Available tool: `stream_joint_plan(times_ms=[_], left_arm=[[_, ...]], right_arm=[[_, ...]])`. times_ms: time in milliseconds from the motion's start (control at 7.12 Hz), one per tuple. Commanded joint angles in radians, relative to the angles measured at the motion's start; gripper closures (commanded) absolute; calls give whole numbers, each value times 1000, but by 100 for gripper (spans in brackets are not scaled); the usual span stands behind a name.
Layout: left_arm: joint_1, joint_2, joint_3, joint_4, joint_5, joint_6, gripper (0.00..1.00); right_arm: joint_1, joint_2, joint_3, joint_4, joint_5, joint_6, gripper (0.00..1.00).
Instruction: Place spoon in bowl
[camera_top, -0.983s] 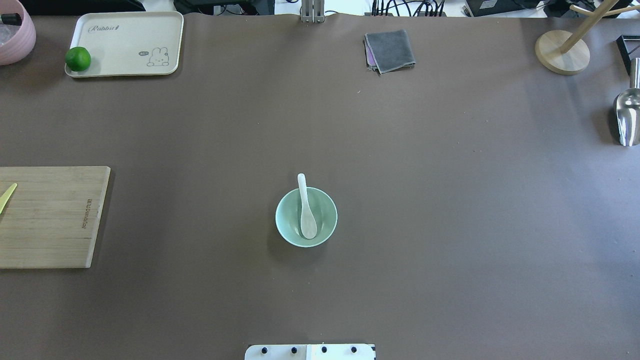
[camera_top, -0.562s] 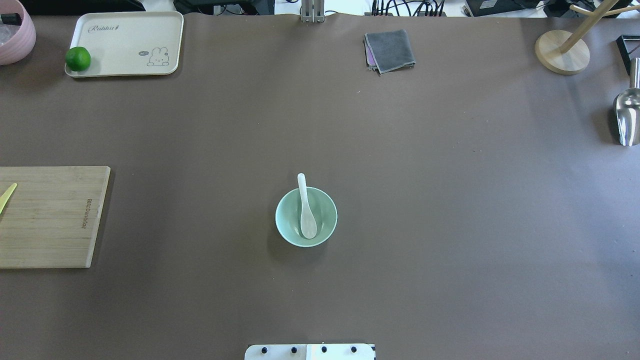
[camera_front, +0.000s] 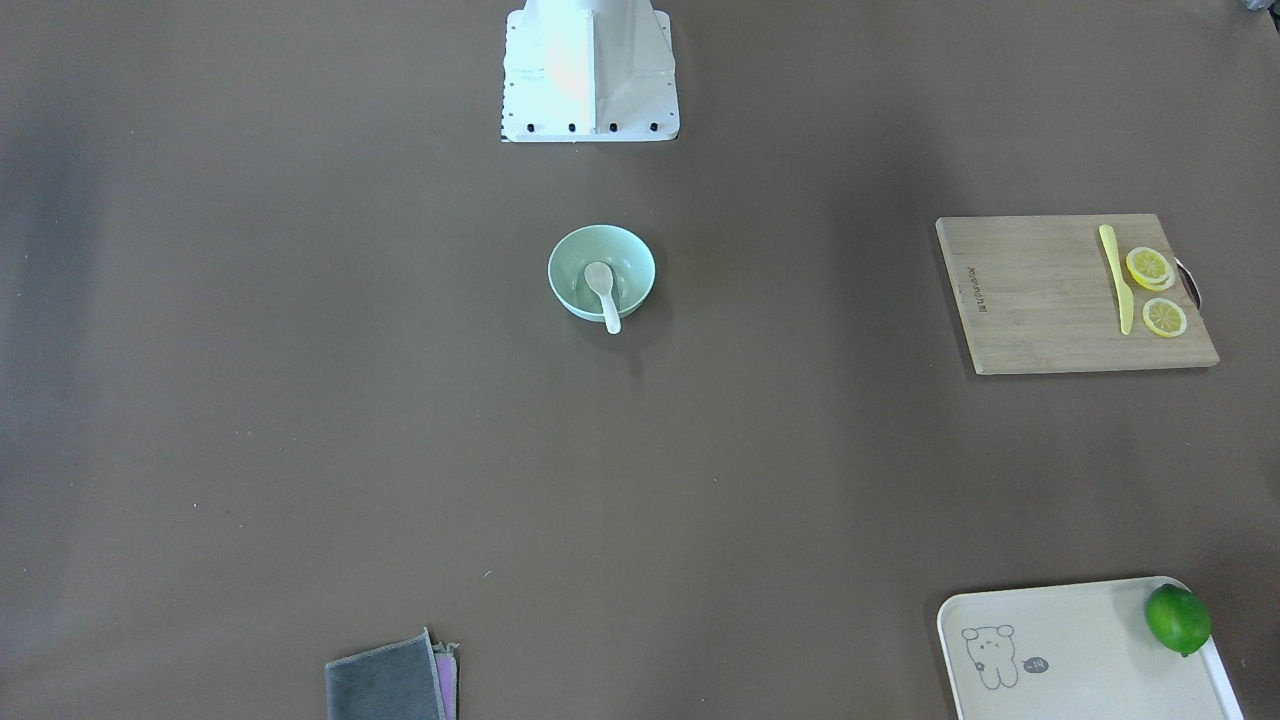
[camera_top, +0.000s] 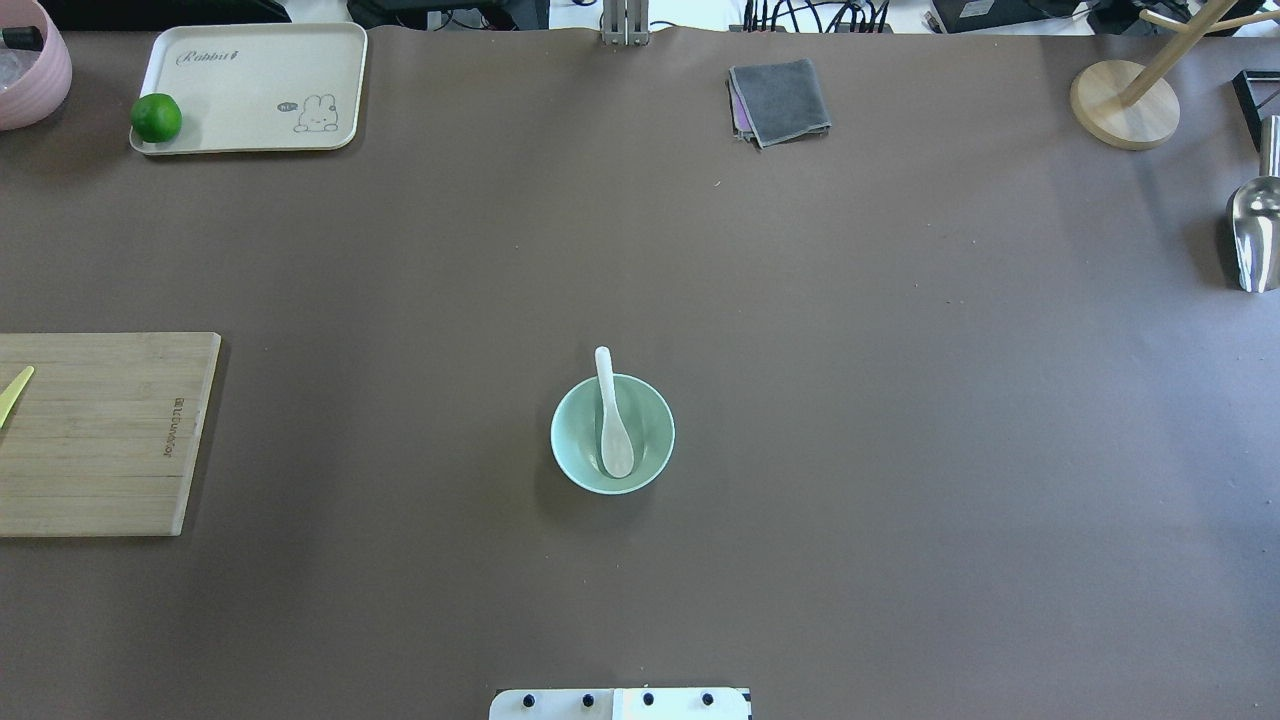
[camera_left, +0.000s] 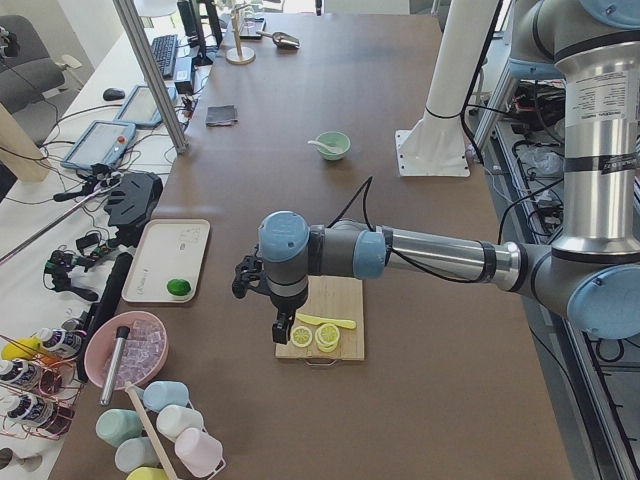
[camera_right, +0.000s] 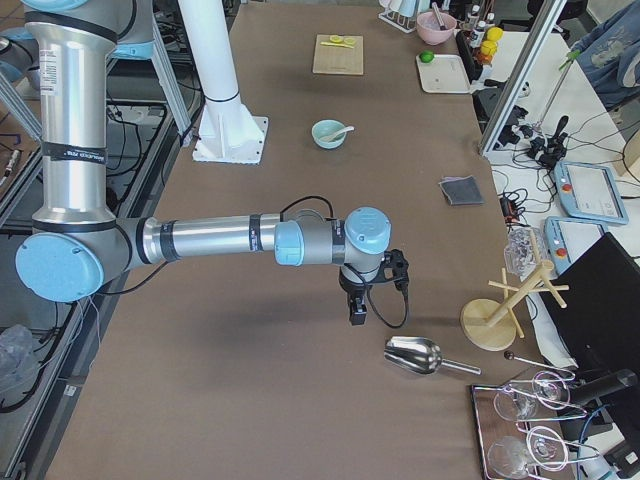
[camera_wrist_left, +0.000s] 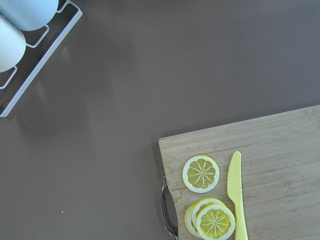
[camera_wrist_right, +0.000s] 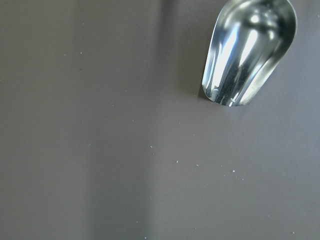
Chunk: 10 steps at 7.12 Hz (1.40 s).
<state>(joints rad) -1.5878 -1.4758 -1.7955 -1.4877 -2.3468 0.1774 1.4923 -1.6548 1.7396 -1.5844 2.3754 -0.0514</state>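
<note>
Left hand (camera_left: 283, 328) pictured high over the near end of a rectangular bamboo cutting board (camera_left: 322, 320), by yellow lemon slices (camera_left: 318, 336) and a thin yellow plastic knife (camera_left: 328, 322); right hand (camera_right: 357, 306) hung above the bare brown surface (camera_top: 900, 400), just short of a shiny metal scoop (camera_right: 413, 354). Caught only by the end cameras, so cannot tell whether spread or pressed together.

Small white glossy soup spoon (camera_top: 612, 425) lying in the round pale mint-green bowl (camera_top: 575, 445) at mid-surface, a little way in front of the robot's base. Scoop down inside, handle leaning on the rim and poking out past it on the side away from the base. Both hands well apart from bowl and spoon.

By the look of it, placement done, with only a clean finish left. To do that well: hold both arms wide at the ends, avoid any sweep across the middle, and leave the overhanging handle untouched, for fear of levering the spoon out or tipping the bowl. No call to re-grip for a tidier lie.
</note>
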Motion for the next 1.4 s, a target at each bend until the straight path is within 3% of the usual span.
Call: stream_joint_plan(times_ms=[0, 843, 1264], left_arm=[[2, -17, 40, -2, 3, 4, 2], [0, 0, 48, 0, 0, 5, 2], [2, -1, 57, -2, 3, 5, 2]], right_arm=[[0, -39, -6, 44, -2, -1, 0], [12, -22, 1, 43, 7, 16, 0], [12, -39, 21, 44, 53, 13, 0]])
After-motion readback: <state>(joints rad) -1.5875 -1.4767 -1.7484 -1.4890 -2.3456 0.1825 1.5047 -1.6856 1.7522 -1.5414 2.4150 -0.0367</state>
